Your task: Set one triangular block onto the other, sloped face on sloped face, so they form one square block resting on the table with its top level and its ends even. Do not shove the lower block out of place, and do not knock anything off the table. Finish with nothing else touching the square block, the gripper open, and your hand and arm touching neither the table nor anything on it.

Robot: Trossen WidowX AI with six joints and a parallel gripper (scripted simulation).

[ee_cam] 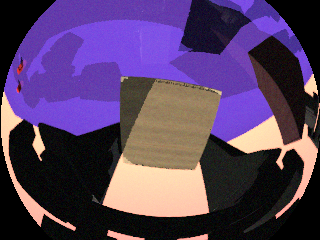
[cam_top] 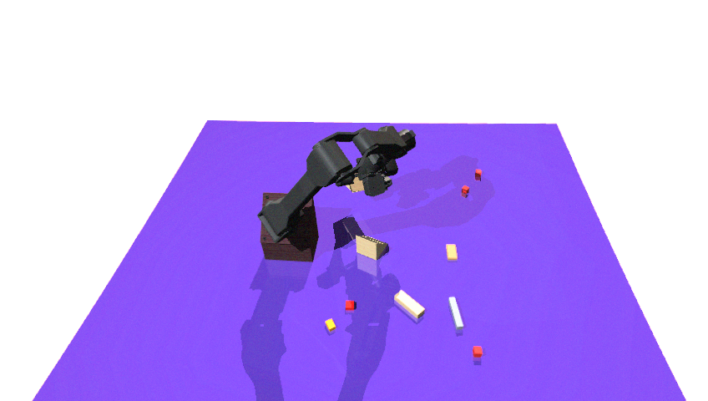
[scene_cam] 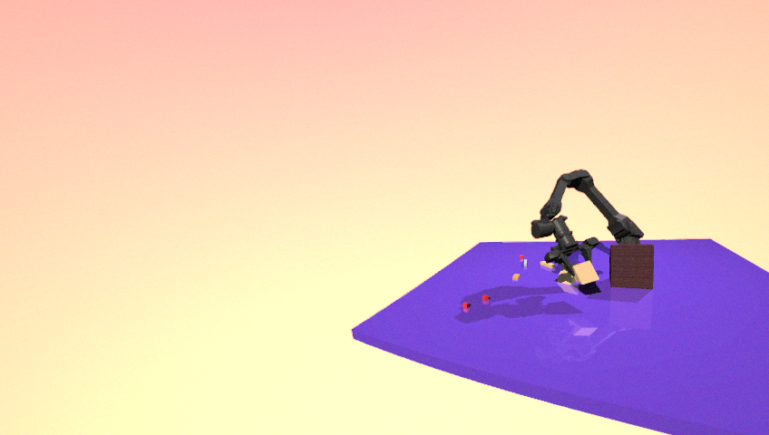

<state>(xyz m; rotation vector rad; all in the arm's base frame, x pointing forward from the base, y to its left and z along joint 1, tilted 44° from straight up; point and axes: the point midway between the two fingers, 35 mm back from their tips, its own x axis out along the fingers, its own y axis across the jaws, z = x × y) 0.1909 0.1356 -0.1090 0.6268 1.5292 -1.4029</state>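
My gripper (scene_cam: 576,268) (ee_cam: 163,128) is shut on a tan triangular block (cam_top: 356,185) (scene_cam: 586,272) (ee_cam: 175,125). The held block is tilted and hangs above the table, with its shadow apart from it on the surface. In the top view the arm partly hides it. The other triangular block (cam_top: 368,247) (scene_cam: 565,278) rests on the table nearer the top camera, a flat face toward that camera. The two blocks are apart. In the exterior view the resting block is partly behind the gripper and held block. It does not show clearly in the wrist view.
The dark wooden base (cam_top: 288,249) (scene_cam: 631,266) stands left of the resting block in the top view. A cream bar (cam_top: 409,304), a pale bar (cam_top: 455,313), a tan brick (cam_top: 451,251), a yellow block (cam_top: 330,324) and several red cubes (cam_top: 349,305) (scene_cam: 465,305) lie around on the table.
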